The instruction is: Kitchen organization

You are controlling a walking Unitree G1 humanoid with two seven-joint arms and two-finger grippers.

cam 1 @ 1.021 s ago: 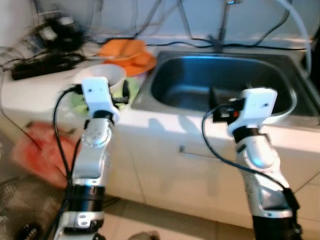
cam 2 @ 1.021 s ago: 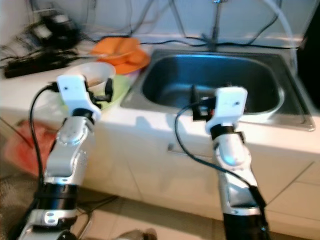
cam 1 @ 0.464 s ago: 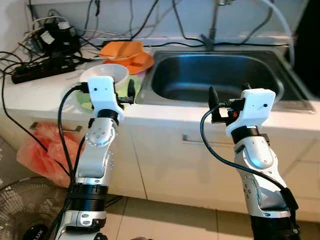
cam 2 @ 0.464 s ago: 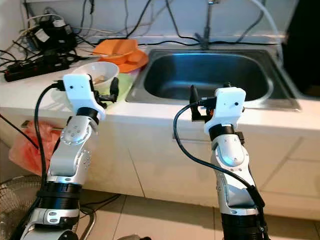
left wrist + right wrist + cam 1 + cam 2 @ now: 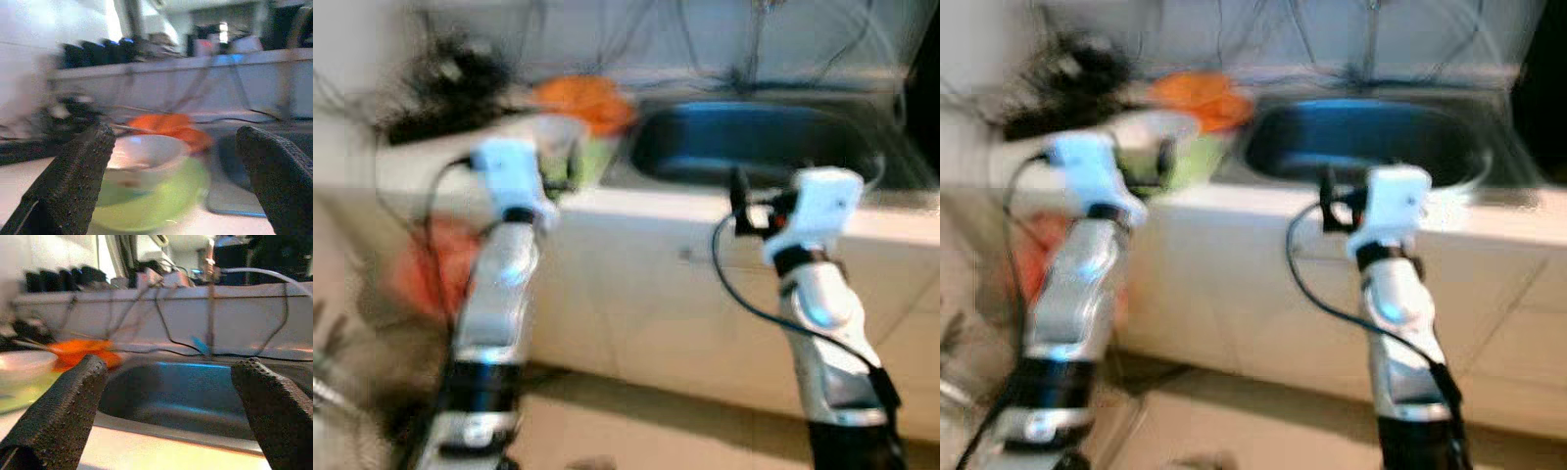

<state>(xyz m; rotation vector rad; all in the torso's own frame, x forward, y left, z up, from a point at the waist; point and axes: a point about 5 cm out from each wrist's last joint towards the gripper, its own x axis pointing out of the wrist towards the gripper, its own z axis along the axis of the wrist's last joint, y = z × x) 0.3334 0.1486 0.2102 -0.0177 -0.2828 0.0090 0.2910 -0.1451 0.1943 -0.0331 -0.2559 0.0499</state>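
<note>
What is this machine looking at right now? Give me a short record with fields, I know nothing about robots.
Place: white kitchen counter with a steel sink
Left of sink: white bowl resting on a green plate, orange dishes behind
Back corner: tangle of black cables
Left pincer: open, raised before the bowl, holding nothing
Right pincer: open, raised before the sink, holding nothing
Picture quality: head views blurred

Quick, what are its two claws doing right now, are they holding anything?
Left claw: open, holding nothing, facing the white bowl.
Right claw: open, holding nothing, facing the sink.
</note>
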